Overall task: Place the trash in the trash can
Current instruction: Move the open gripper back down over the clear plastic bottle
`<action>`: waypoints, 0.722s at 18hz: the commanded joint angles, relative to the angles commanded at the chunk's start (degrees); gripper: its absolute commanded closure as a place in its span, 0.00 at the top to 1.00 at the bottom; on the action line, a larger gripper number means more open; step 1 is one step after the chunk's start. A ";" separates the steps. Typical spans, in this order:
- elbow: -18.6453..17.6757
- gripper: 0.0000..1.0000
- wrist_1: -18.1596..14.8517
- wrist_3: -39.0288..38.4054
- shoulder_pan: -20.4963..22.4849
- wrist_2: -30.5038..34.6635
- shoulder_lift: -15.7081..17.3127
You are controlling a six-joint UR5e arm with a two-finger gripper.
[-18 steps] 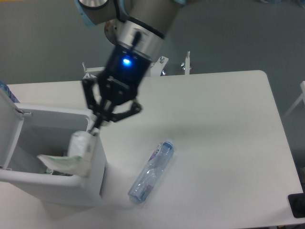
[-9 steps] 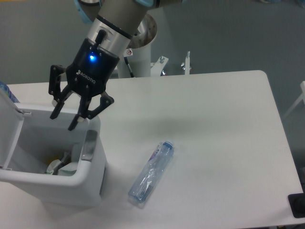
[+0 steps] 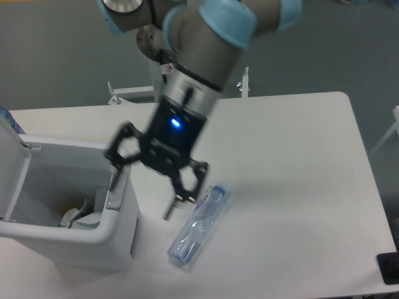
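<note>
The flattened clear water bottle (image 3: pixel 198 225), with a blue cap and bluish label, lies on the white table right of the trash can. The white trash can (image 3: pixel 68 246) stands at the front left with its lid (image 3: pixel 12 171) swung open. Pale crumpled trash (image 3: pixel 80 216), a clear wrapper, rests inside it near the right wall. My gripper (image 3: pixel 142 200) hangs open high above the table, in view between the can's right rim and the bottle, fingers pointing down. One fingertip appears just left of the bottle's cap end. Nothing is between the fingers.
A black object (image 3: pixel 388 268) sits at the table's front right corner. Metal clamps (image 3: pixel 244 81) stand at the table's back edge. A blue-marked item (image 3: pixel 7 119) pokes in at the far left behind the can.
One second ago my gripper held the wrapper at the can's rim. It then opened above the can, leaving the wrapper inside, and has now swung right and toward the front, still high above the table.
</note>
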 joint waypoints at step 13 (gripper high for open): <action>-2.55 1.00 0.00 5.72 -2.71 18.54 -10.29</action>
